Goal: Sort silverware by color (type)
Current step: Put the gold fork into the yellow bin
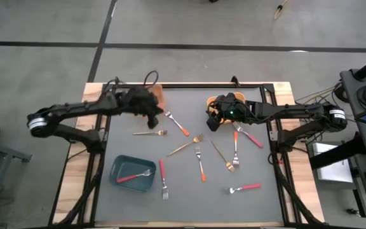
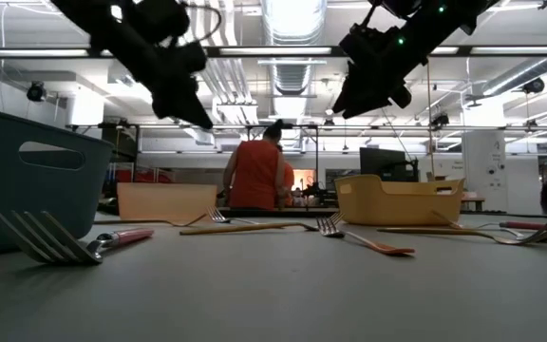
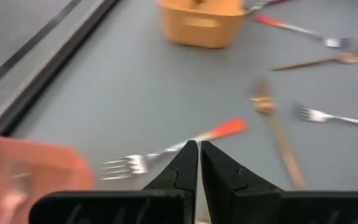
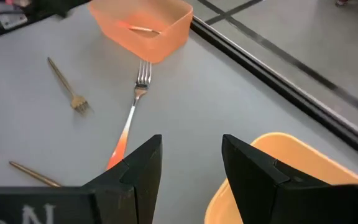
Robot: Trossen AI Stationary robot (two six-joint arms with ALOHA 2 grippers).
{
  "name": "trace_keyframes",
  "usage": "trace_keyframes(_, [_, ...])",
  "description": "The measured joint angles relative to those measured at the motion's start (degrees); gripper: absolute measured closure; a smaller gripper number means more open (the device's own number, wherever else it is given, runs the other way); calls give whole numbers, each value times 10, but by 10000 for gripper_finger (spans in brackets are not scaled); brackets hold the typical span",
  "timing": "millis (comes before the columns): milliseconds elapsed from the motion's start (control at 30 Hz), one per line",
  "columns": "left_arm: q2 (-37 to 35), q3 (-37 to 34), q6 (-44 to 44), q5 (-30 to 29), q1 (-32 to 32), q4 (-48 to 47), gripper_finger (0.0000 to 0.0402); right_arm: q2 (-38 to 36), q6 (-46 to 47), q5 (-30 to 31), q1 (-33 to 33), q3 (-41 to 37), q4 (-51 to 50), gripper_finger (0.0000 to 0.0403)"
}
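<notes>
Red-handled fork lies nearest; left gripper seemingly shut, empty.

Orange bin mostly hidden under left arm in high view. Yellow-orange bin cut by frame edge, right wrist view. Left wrist view blurred; fork tines smeared.

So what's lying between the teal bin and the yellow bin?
In the high view, between the teal bin and the yellow bin lie a gold fork and a orange-handled fork on grey mat.
</notes>
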Motion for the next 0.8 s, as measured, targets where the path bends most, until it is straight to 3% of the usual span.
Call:
trace_keyframes(400, [-156,-96,-79,-2,-190,7,400,0,62,0,41,31,12,243])
trace_keyframes(567, [-194,-129,-119,-6,-245,12,400,0,56,0,67,49,51,243])
trace_keyframes(800, [-224,-161,-162,-58,-304,23,401,0,51,0,97,68,69,243])
